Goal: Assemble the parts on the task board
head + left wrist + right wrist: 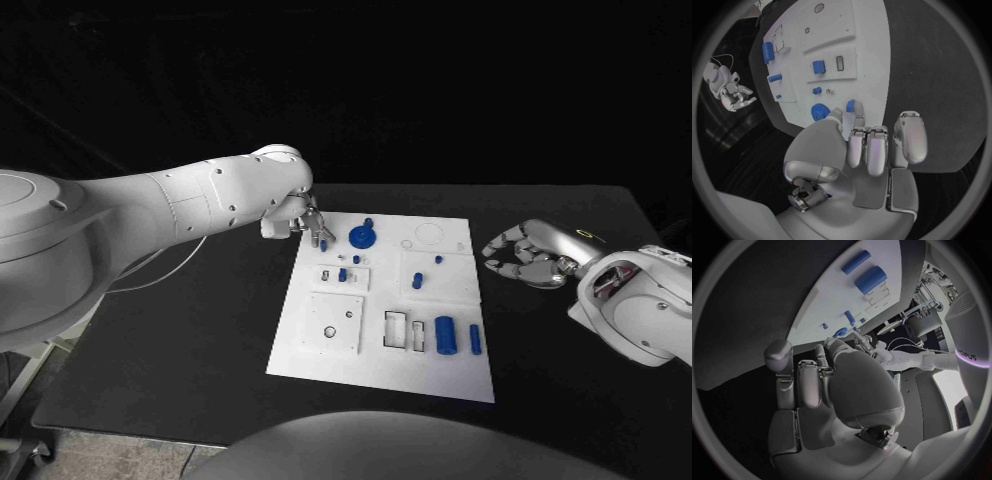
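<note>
The white task board (pixel 433 375) lies mid-table with several blue parts on it. My left hand (pixel 303 222) hangs over the board's far left corner. Its thumb (pixel 834 116) and a finger are spread around a small blue part (pixel 851 105) (pixel 325 243) right beside the blue gear (pixel 362 237) (pixel 821 111). My right hand (pixel 526 255) hovers over the black table just right of the board, fingers curled in on nothing (pixel 811 385).
A thick blue cylinder (pixel 446 335) and a slimmer one (pixel 475 338) lie near the board's front right, beside rectangular slots (pixel 397 330). Small blue pieces (pixel 417 281) (pixel 343 273) sit mid-board. A white square block (pixel 332 322) lies at front left.
</note>
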Controlling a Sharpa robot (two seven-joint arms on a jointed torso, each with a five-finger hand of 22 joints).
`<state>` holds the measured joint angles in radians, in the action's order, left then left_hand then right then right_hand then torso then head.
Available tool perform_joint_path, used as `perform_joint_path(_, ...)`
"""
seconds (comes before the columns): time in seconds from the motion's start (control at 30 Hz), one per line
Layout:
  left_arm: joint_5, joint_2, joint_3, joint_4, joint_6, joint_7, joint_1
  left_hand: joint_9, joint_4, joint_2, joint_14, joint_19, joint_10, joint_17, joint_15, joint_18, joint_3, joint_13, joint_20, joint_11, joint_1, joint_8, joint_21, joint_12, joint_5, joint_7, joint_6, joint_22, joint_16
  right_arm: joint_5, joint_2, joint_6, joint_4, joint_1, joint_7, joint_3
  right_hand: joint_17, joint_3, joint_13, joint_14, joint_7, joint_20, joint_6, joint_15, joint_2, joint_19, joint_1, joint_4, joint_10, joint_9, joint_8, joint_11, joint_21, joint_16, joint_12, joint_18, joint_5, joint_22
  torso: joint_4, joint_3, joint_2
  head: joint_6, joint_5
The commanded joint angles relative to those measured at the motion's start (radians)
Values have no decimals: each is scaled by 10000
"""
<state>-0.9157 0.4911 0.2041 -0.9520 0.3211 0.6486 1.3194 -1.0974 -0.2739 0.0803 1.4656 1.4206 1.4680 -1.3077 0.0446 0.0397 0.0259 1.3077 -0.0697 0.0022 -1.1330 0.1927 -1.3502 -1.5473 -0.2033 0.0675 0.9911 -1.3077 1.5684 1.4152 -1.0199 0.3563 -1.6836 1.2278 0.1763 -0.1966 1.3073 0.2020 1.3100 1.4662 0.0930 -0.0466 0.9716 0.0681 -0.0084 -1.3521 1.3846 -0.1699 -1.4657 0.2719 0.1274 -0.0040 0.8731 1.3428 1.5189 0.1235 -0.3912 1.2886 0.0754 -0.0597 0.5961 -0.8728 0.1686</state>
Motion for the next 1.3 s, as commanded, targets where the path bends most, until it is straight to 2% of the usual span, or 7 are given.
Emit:
perform_joint_path(0.03, 45, -26, -4, 11, 65, -177, -7, 15, 38, 1, 1052, -104, 746, -2631, -37, 173, 6, 2438, -11, 15, -115, -48, 53, 42, -60, -4, -66, -1873, 24, -42, -2, -69, -2, -6, 4, 2, 546, 53, 2060, 535, 40, -6, 63, -70, 14, 36, 67, 5, -502, -8, -24, 96, -65, -27, -69, 52, -69, 0, -2, -5, -4, 2, -3)
perform_joint_path(0.17, 47, -23, -3, 20, 69, -197, -14, 16, 46, 5, 1052, -114, 735, -2631, -42, 175, -1, 2431, -14, 21, -140, -56, 65, 53, -72, 1, -89, -1870, 24, -54, -3, -67, -3, -6, 3, 2, 546, 53, 2060, 535, 40, -6, 63, -70, 14, 36, 67, 5, -502, -8, -24, 96, -65, -27, -69, 52, -69, 0, -3, -3, -3, 2, -13)
perform_joint_path(0.53, 57, -79, -1, 94, 135, -236, -59, 5, 160, 36, 1052, -183, 683, -2631, -74, 190, -93, 2405, -51, 41, -456, -42, 133, 98, -658, 5, -160, -1852, 24, -69, -9, -74, -10, -7, 7, 2, 546, 53, 2060, 535, 40, -6, 63, -70, 14, 36, 67, 5, -502, -8, -24, 96, -65, -27, -69, 52, -69, 0, -1, -1, 3, 2, -6)
perform_joint_path(0.8, 69, -103, -1, 123, 122, -292, -86, 8, 195, 49, 1052, -215, 650, -2631, -76, 200, -139, 2386, -56, 39, -548, -39, 170, 127, -858, -1, -175, -1840, 24, -72, -20, -81, -17, -7, 14, 2, 546, 53, 2060, 535, 40, -6, 63, -70, 14, 36, 67, 5, -502, -8, -24, 96, -65, -27, -69, 52, -69, 0, 2, -3, -2, 2, -16)
perform_joint_path(1.2, 184, -105, -1, 129, 77, -363, -109, 32, 423, 14, 1052, -247, 626, -2631, -51, 206, -489, 2379, -39, 2, -984, -26, 186, 146, -2011, -49, -204, -1836, 24, -94, -21, -105, -10, -8, 20, 2, 537, 72, 2052, 532, 42, -11, 79, -77, 10, 44, 62, 16, -494, -6, -17, 107, -97, -38, -78, 56, -82, -6, -4, -3, 0, 2, -17)
perform_joint_path(1.3, 208, -94, 0, 117, 59, -368, -112, 35, 500, -18, 1052, -246, 626, -2631, -36, 206, -647, 2381, -26, -17, -1117, -11, 179, 146, -2394, -69, -189, -1837, 24, -105, -20, -110, 4, -8, 21, 2, 537, 72, 2052, 532, 42, -11, 79, -77, 10, 44, 62, 16, -494, -6, -17, 107, -97, -38, -78, 56, -82, -6, -4, -1, -1, 2, -23)
